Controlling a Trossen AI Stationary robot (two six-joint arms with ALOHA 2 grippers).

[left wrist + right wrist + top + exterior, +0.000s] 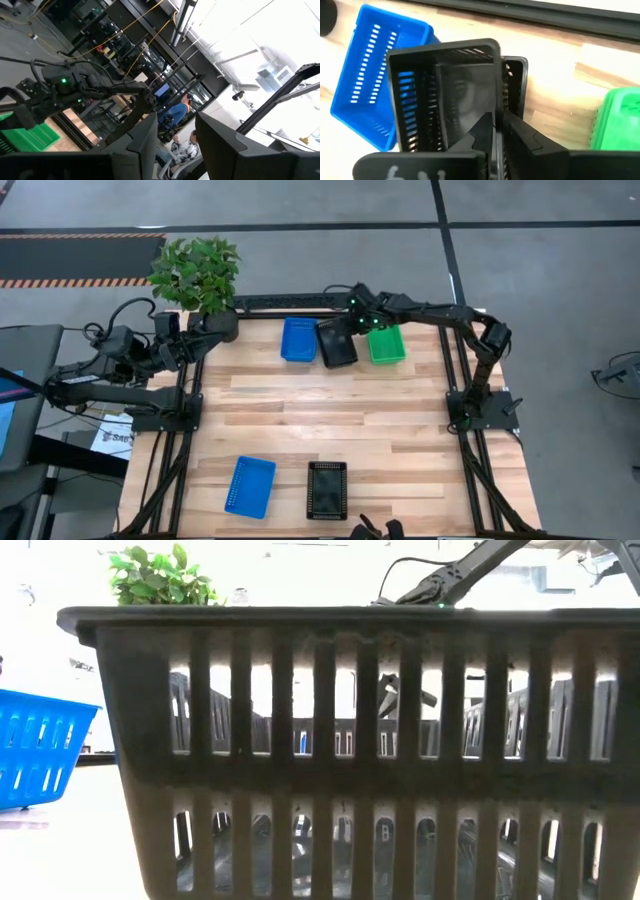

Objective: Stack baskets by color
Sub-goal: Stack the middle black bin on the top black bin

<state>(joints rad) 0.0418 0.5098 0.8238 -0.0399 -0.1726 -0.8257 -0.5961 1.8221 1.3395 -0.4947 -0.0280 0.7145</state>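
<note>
At the table's far edge stand a blue basket [298, 339], a black basket [336, 342] and a green basket [386, 344] in a row. In the right wrist view the black basket [445, 95] sits askew in a second black one, whose wall [516, 85] shows behind it. My right gripper [358, 322] slants down onto the black basket and is shut on it. Another blue basket [250, 486] and black basket [327, 490] lie near the front edge. My left gripper [172, 145] waits open at the far left, with nothing between its fingers. My right gripper has the upper black basket's side wall [496, 117] between its two fingers, one finger [480, 132] inside the basket and one [522, 135] outside. The fingers slant down from the table's right and far side. The basket rests tilted in the black basket beneath it.
A potted green plant [197, 275] stands at the far left corner, close to my left arm. The near black basket [350, 740] fills the low view, with the near blue one [40, 750] beside it. Bare wood [330, 405] lies between the two rows.
</note>
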